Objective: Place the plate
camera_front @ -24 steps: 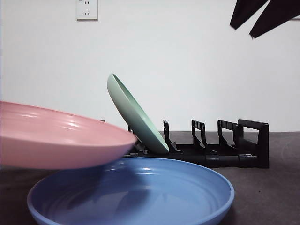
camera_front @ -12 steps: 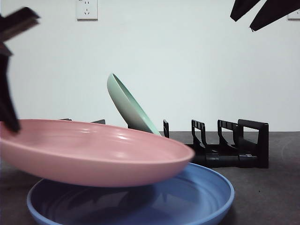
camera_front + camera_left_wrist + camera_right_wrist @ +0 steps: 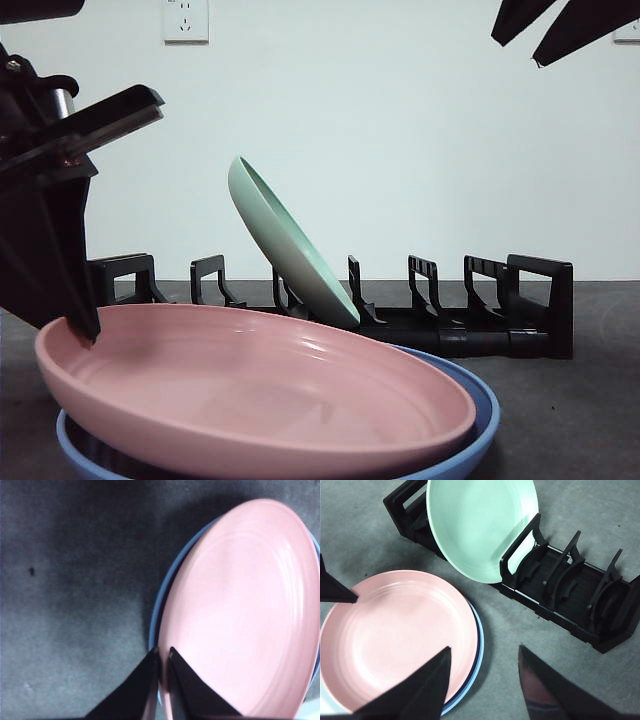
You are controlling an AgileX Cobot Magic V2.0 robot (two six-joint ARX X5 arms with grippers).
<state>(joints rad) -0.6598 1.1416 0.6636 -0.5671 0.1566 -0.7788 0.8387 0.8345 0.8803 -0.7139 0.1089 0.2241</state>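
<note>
The left gripper (image 3: pixel 162 654) pinches the pink plate's (image 3: pixel 250 390) rim with its fingers, resting it on the blue plate (image 3: pixel 470 400), likely to stack. The right gripper (image 3: pixel 482 667) waits above, fingers spread.

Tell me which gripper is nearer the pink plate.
Left. The left gripper grips the pink plate's rim; the right gripper hangs open, high above it.

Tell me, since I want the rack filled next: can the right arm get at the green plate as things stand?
Probably yes. The right gripper hangs open above the table, with the green plate leaning in the black rack below it, and nothing between them. The left gripper is off at the pink plate.
</note>
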